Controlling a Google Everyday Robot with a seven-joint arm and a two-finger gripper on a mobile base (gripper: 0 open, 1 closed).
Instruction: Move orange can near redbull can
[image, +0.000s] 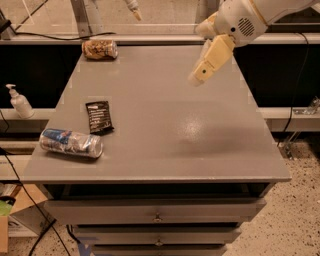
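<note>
One gripper (201, 75), cream-coloured, is seen hanging over the far right part of the grey table (200, 150), well apart from both cans; whether it is open or closed cannot be told. The orange can (100, 49), coppery with mottled brown and cream, is laid on its side at the far left corner. The redbull can (71, 143) is laid on its side near the front left edge, just beside a black packet (100, 117).
</note>
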